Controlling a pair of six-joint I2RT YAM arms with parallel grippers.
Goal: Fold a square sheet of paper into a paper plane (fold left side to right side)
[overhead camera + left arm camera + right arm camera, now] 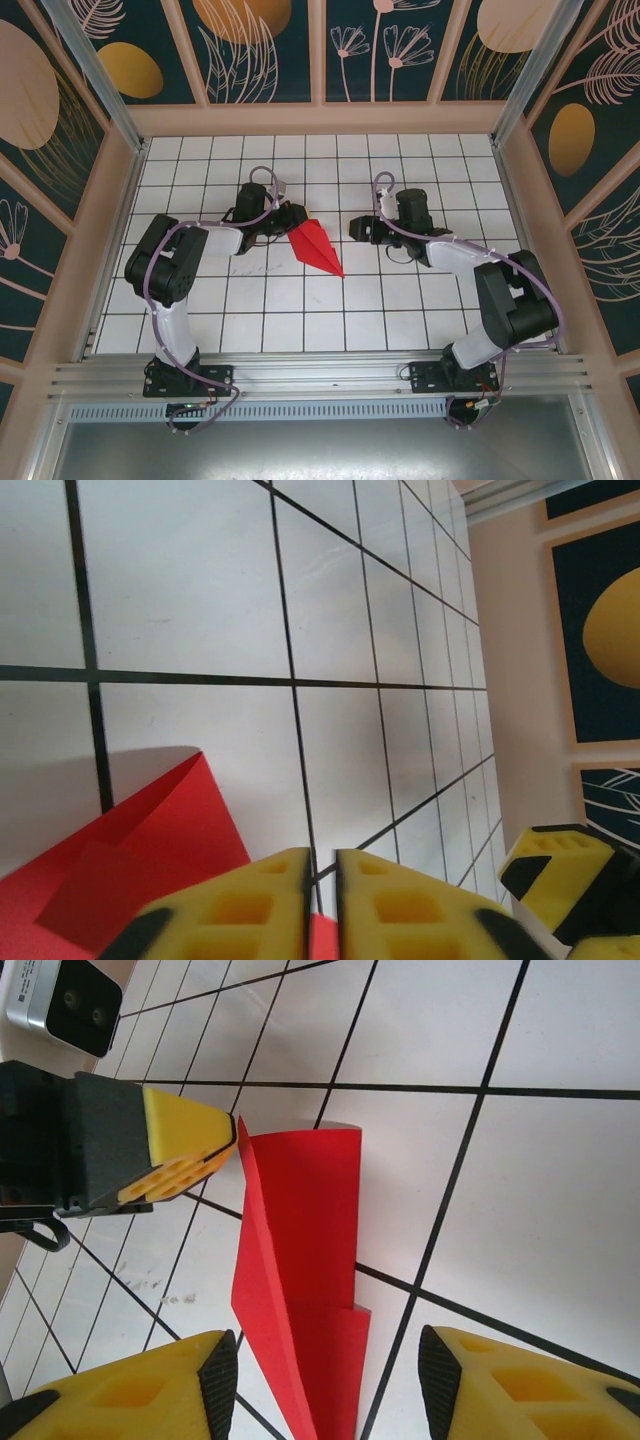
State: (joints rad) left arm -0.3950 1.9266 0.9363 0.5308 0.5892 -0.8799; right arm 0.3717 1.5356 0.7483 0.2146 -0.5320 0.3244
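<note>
The red paper plane [316, 247] lies on the tabletop [400, 300], and the left jaws are right at its wide tail end. Their yellow pads [240, 915] are squeezed nearly together with a sliver of red in the slit, but that is paper seen beyond them, not a pinch on the paper's edge. From the left jaws the plane's long axis runs off toward the near right, nose farthest from them. Beyond the plane from the left jaws stand the right jaws, wide apart and holding nothing. Their pads [470, 1385] sit either side of the plane's line in the wrist view, yet from above they are clear of it. The left arm is plainly nearer. The nose runs off the bottom of the right wrist view. Whether the tail is lifted, I can't tell.
</note>
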